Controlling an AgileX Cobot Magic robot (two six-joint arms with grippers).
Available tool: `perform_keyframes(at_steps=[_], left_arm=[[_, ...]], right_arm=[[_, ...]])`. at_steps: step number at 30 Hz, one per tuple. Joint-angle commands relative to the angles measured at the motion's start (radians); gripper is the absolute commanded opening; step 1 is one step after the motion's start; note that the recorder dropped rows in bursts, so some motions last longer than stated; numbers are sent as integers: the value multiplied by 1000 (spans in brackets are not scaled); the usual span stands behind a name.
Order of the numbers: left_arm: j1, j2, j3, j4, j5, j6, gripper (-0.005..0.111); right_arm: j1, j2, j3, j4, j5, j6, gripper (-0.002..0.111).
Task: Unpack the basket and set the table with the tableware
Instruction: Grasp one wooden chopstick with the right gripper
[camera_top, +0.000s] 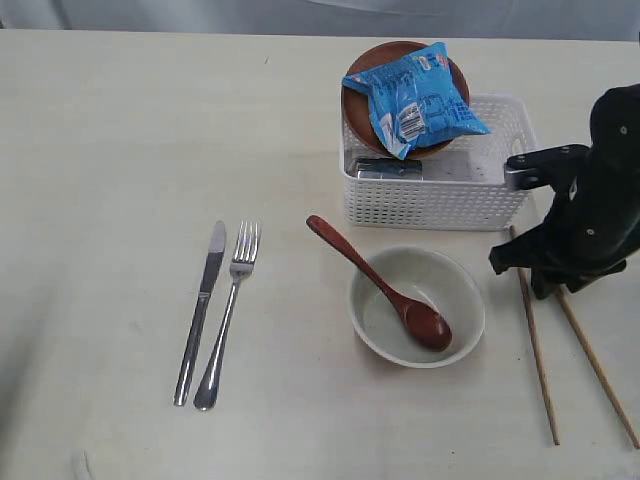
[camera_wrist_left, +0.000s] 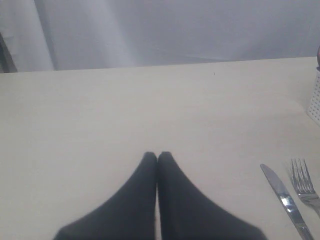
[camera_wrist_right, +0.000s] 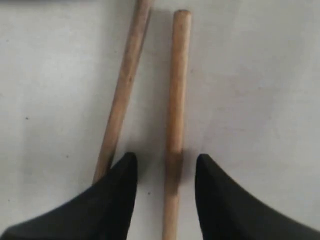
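Chopsticks (camera_wrist_right: 177, 100): right jaws apart astride one; left jaws closed, empty; packet (camera_top: 418, 97) print unreadable.

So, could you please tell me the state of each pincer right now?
Left pincer: closed, empty.
Right pincer: open, astride one chopstick, not gripping it.

Table (camera_top: 120, 150): pale cream, matt, smooth, faint wood grain.
Knife (camera_top: 203, 310) and fork (camera_top: 230, 315), lower left of frame: polished steel, bright reflections along the handles.
Basket (camera_top: 430, 205): white plastic, small-holed lattice walls, dull sheen.
Plate (camera_top: 355, 105): brown, smooth, slight gloss.
Snack packet (camera_top: 420, 95): blue printed film, glossy, crinkled.
Cup (camera_top: 388, 168): grey metal, reflective.
Bowl (camera_top: 455, 285): pale grey-green, smooth, soft gloss; ceramic or plastic, cannot tell.
Spoon (camera_top: 385, 290): red-brown, glossy as if lacquered.
Chopsticks (camera_wrist_right: 175, 100): bare light wood, matt, with a fine grain.
Left pincer (camera_wrist_left: 157, 156) and right pincer (camera_wrist_right: 165, 167): black, matt.
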Motion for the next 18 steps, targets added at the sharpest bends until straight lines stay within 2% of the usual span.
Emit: perform_keyframes(at_steps=[1,6,7,18], left_arm=[[3,-3,4,3,-2,6,0],[3,-3,4,3,-2,6,0],[3,-3,4,3,-2,6,0],[3,-3,4,3,-2,6,0]], right_arm=[[-7,48,10,-15,-8,3,32],[-7,48,10,-47,21,-2,3],[-7,48,10,-55,35,-2,0],[-7,-40,10,-78,119,0,0]])
